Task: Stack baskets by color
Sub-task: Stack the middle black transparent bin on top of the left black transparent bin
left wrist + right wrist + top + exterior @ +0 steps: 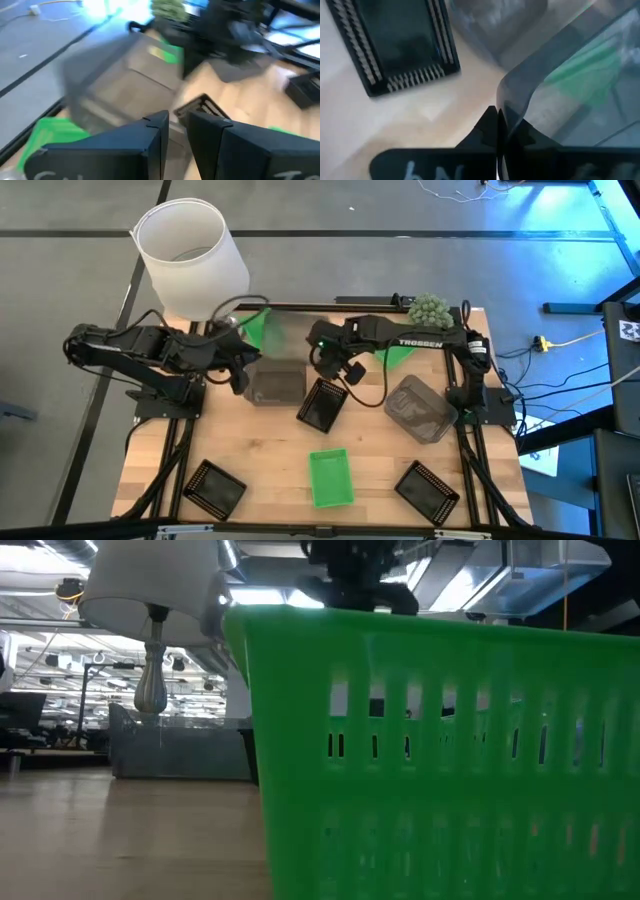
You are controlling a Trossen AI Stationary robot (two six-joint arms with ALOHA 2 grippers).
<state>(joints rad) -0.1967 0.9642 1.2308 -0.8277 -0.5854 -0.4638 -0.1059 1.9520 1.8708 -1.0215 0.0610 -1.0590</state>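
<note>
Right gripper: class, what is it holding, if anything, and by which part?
The right gripper is shut on the thin rim of a translucent grey basket, at a corner of its wall. The black basket lies apart.

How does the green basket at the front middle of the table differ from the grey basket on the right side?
The green basket is bright and opaque; the grey basket is smoky and translucent. The green one lies by the front edge, nearly square to it; the grey one lies farther back, turned at an angle. Both are small, rectangular and unstacked on the table.
</note>
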